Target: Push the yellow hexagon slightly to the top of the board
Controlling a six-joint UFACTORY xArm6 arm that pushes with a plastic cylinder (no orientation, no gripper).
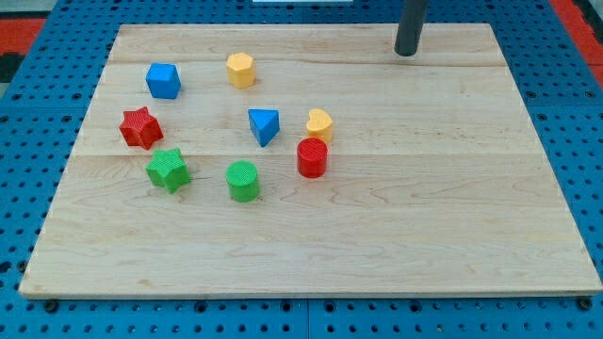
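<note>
The yellow hexagon (pixel 240 70) sits on the wooden board (pixel 424 188) in the upper left part. My tip (pixel 406 53) rests near the board's top edge, far to the right of the yellow hexagon and apart from every block. A blue cube (pixel 163 81) lies left of the hexagon. A blue triangle (pixel 265 125) lies below and to the right of it.
A yellow heart (pixel 319 124) touches a red cylinder (pixel 312 157) just below it. A red star (pixel 140 127), a green star (pixel 169 169) and a green cylinder (pixel 243 181) lie at the left and centre. A blue pegboard (pixel 38 141) surrounds the board.
</note>
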